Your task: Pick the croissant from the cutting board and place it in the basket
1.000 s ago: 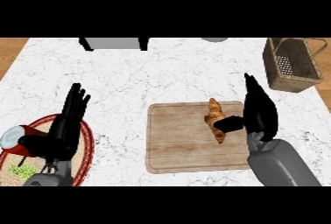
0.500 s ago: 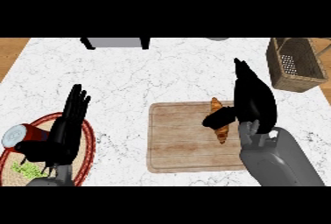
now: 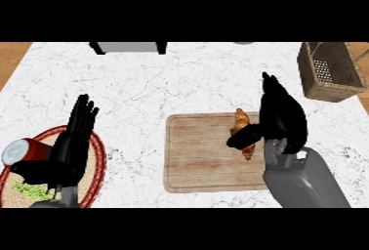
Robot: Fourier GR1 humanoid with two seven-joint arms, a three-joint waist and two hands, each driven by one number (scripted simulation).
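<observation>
Two hands are shown above a white marbled desk (image 3: 180, 83), with the cutting board (image 3: 205, 156) taken as the landmark. The croissant (image 3: 242, 128) is seen lying on the board's right-hand part, near its far edge. The right hand (image 3: 279, 117) is held over the board's right edge, just beside the croissant, its fingers extended away from the body and its thumb crossing the pastry's middle; the fingers are not closed around it (whether the thumb touches it cannot be told). The left hand (image 3: 72, 141) is shown resting well to the left of the board, fingers straight and apart, over a red-rimmed plate (image 3: 97, 166) on which a red cup (image 3: 25, 151) and some greens (image 3: 29, 189) lie. The basket (image 3: 331, 71) is seen well beyond the board's far right corner. The reaching step is judged to be in hand; next, closure around the croissant is called for, then a lift towards the basket.
</observation>
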